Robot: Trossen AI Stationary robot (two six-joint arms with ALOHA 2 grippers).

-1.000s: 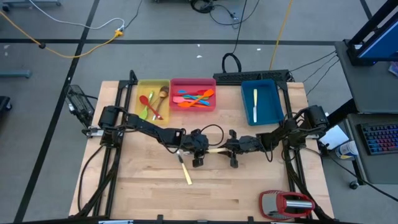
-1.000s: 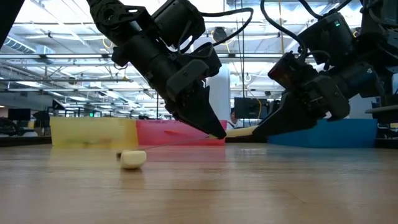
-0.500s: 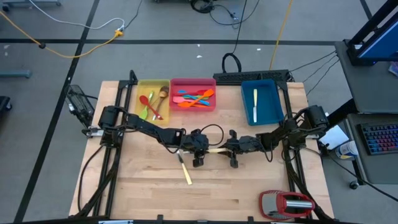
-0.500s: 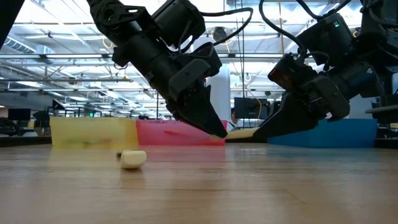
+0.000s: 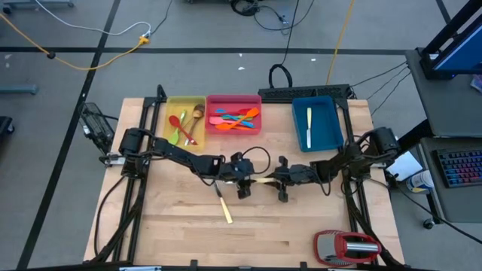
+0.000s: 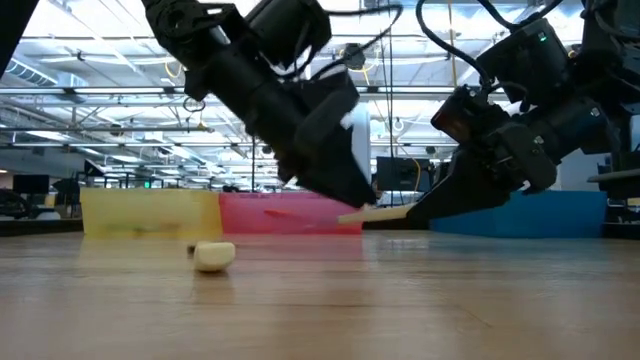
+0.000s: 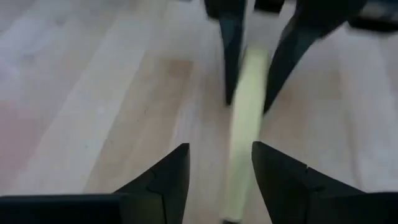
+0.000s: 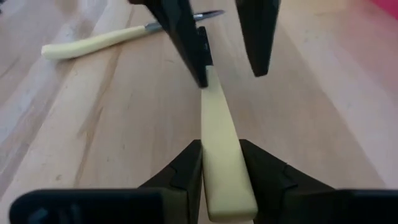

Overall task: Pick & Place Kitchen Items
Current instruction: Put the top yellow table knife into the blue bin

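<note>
A cream-handled knife hangs just above the table's middle between my two grippers; its blade does not show. My right gripper is shut on the handle. My left gripper is open, its fingers standing on either side of the handle's other end. Whether one of them still touches the handle, I cannot tell. A second cream-handled knife lies flat on the table toward the near edge. Spoons lie in the yellow tray, spatulas in the pink tray, and a knife in the blue tray. My right gripper pinches the knife's cream handle between its two fingers, at the end toward the table's right. The fingers come from the table's right, slanting slightly down, and lie along the handle. The knife sticks out ahead of them, lifted clear of the table.
A bulky red-and-silver gadget sits at the near right corner. The three trays line the far edge. Bare wood lies near and left of the grippers, apart from the loose knife.
My left gripper has opened and let go of the knife's handle, rising slightly. The knife stays level in my right gripper, which has kept still.
</note>
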